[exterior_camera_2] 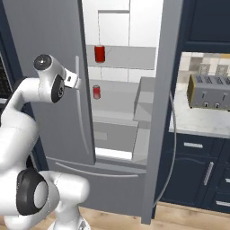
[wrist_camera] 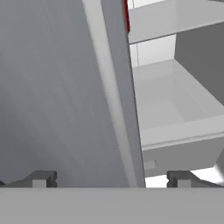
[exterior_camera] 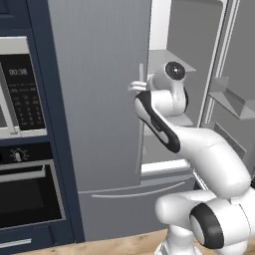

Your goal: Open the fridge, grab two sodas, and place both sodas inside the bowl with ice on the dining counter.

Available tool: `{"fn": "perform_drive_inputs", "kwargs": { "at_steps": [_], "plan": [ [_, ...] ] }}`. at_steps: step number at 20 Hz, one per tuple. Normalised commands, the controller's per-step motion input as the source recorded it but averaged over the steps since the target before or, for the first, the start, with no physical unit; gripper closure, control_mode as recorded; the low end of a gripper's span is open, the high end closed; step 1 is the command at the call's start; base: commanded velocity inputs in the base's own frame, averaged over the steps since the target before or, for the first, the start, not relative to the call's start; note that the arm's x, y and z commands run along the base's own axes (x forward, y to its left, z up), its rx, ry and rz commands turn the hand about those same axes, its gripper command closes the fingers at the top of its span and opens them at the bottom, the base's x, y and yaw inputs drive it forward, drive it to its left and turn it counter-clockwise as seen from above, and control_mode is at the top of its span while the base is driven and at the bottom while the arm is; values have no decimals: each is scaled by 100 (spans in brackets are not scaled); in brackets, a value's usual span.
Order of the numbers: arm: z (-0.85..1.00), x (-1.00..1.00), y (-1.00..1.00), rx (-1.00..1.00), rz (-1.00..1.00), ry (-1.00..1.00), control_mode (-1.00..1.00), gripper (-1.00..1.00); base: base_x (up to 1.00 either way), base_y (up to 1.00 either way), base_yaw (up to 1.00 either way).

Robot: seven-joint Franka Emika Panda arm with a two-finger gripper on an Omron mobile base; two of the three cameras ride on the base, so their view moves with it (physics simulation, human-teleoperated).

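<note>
So the tall grey brushed-metal fridge [exterior_camera_2: 54, 67] has its right door swung open, two small red soda cans [exterior_camera_2: 99, 53] on the white shelves inside. The two-finger gripper [wrist_camera: 111, 178] is spread wide, empty, straddling the closed left door's edge.

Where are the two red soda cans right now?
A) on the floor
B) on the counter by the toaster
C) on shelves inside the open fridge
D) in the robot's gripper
C: the right base view shows both sodas, one on an upper shelf and one on the shelf below, inside the fridge, whose right door stands open.
</note>
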Motion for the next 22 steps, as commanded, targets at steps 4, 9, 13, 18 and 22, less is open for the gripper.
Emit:
{"fn": "perform_drive_inputs", "kwargs": {
  "at_steps": [4,9,13,18,22],
  "plan": [
    [0,31,-10,0,4,0,-100,-100,0,0,0],
    [0,27,0,-3,0,0,-100,-100,0,0,0],
    [-4,43,0,-4,0,0,-100,-100,0,0,0],
    [-10,43,0,-5,0,0,-100,-100,0,0,0],
    [-14,43,0,-2,0,0,-100,-100,0,0,0]
  ]
}}
